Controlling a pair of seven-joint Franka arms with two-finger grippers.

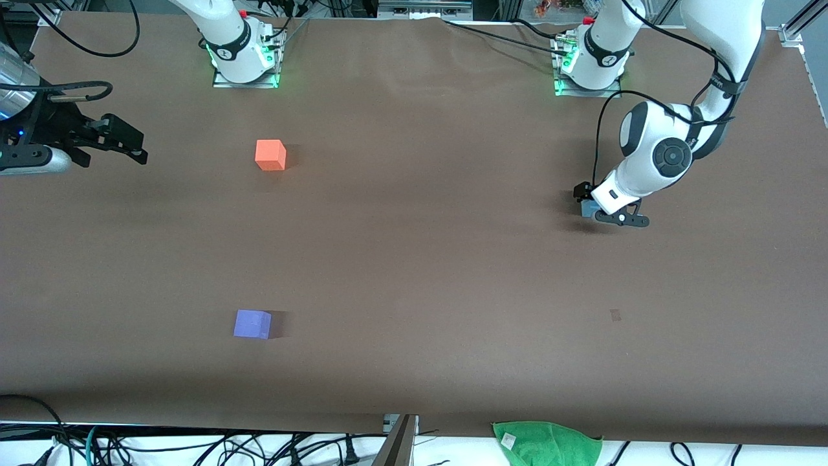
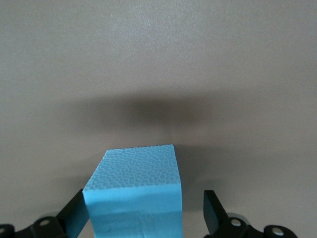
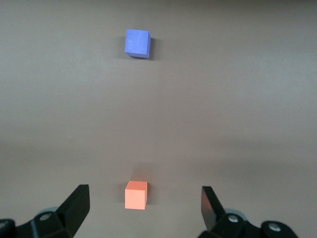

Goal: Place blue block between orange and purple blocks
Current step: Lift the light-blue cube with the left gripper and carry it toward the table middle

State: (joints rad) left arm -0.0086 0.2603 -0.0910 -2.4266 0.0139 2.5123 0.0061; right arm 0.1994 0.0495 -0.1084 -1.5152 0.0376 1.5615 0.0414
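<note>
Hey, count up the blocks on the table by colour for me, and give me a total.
Orange block: 1
Purple block: 1
Blue block: 1, sitting between the open fingers of the left gripper
Total: 3 blocks

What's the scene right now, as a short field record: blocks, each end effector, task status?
blue block: on the table toward the left arm's end, between the open fingers of the left end effector, one finger touching it, the other apart
orange block: on the table, nearer the robots' bases
purple block: nearer the front camera than the orange block
right end effector: open, holding nothing, waiting at the right arm's end of the table
task status: blue block not yet moved between the other two
</note>
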